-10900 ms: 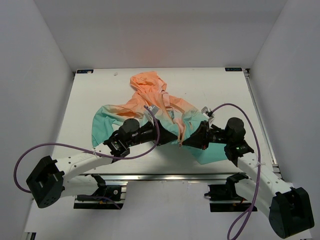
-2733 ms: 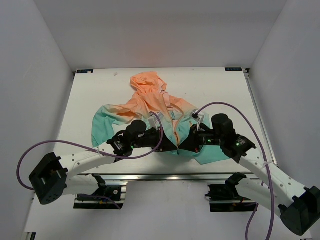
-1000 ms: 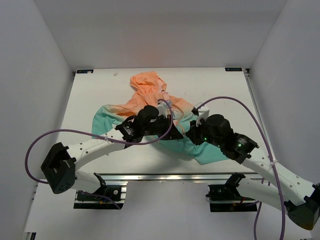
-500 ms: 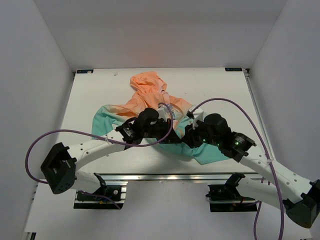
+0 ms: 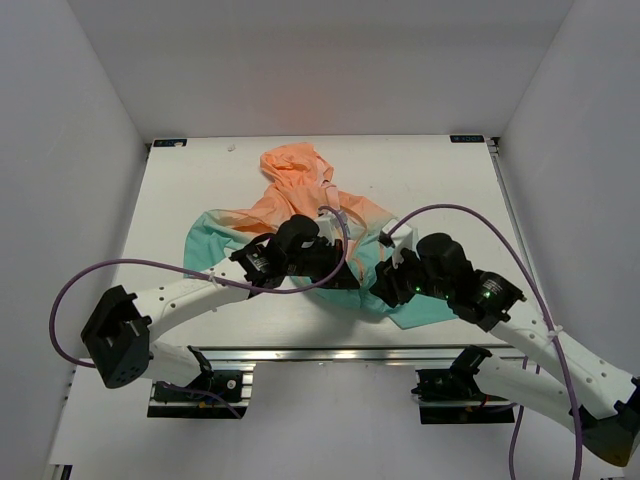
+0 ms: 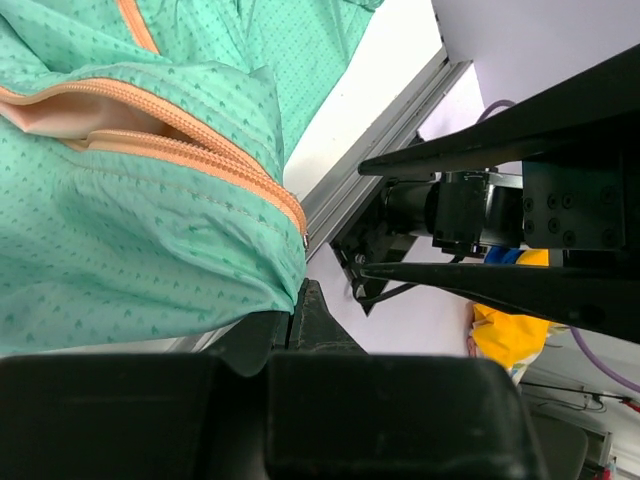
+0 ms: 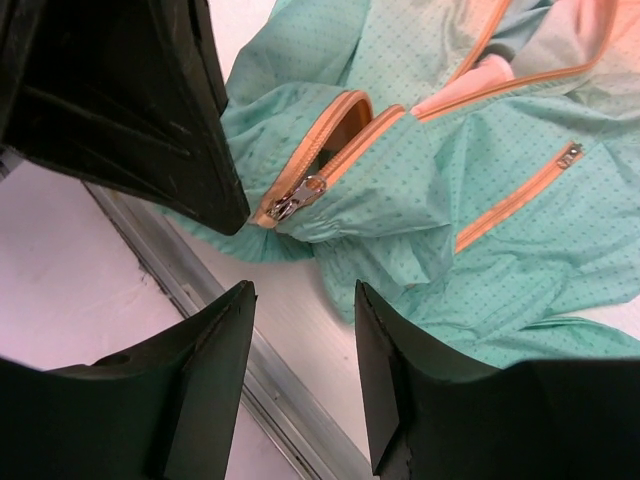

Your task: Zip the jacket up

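Note:
The jacket lies on the white table, peach hood at the far side, teal hem toward me. My left gripper is shut on the teal hem just below the bottom of the orange front zipper, lifting that corner. In the right wrist view the metal zipper slider sits at the zipper's bottom end, right beside the left fingers. My right gripper stands open a little short of the slider with nothing between its fingers. An orange pocket zip runs to the right.
An aluminium rail runs along the table's near edge, nearer me than both grippers. White walls close the table in on three sides. The right arm's black body fills the right of the left wrist view.
My right gripper has opened and drawn back a little toward the near edge, away from the zipper's bottom. The left gripper has stayed shut on the hem, hardly moving.

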### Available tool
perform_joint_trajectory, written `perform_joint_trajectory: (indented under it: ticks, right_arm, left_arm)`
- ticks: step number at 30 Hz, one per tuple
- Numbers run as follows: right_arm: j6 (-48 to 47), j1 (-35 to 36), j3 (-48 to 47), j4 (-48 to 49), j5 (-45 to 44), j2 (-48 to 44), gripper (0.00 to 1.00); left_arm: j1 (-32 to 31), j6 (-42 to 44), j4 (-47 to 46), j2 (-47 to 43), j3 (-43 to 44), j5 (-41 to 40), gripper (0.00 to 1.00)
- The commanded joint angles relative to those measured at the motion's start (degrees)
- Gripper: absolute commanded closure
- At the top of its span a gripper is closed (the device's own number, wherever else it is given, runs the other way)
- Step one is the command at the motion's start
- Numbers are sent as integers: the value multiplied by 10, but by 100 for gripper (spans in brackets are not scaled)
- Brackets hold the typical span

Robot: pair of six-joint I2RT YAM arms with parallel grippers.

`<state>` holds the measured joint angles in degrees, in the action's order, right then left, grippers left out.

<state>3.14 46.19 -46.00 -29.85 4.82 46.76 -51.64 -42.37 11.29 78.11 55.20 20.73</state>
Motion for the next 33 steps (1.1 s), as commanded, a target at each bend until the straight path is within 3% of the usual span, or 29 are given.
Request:
perform_joint_trajectory:
  ticks: [1,9,14,20,23,33]
  right_arm:
    - [-22,2,-16,-4,33,6,50]
    - [-27,2,-25,27,19,8,50]
    - [-95,2,-38,38,91,17,49]
    - [-145,1,-61,8,114,31,46]
    - [-162,1,-50,28,117,29,42]
    - [-198,1,-58,53,138,83,41]
  left_arm:
    - [-4,18,6,-23,16,-1,100]
    - [-3,90,10,-35,6,19,100]
    - [-3,171,-9,-32,-18,77,100]
    - [-3,194,-29,-35,-30,117,100]
    - [-3,202,-23,-44,-26,115,100]
    - [-4,210,1,-66,-20,105,100]
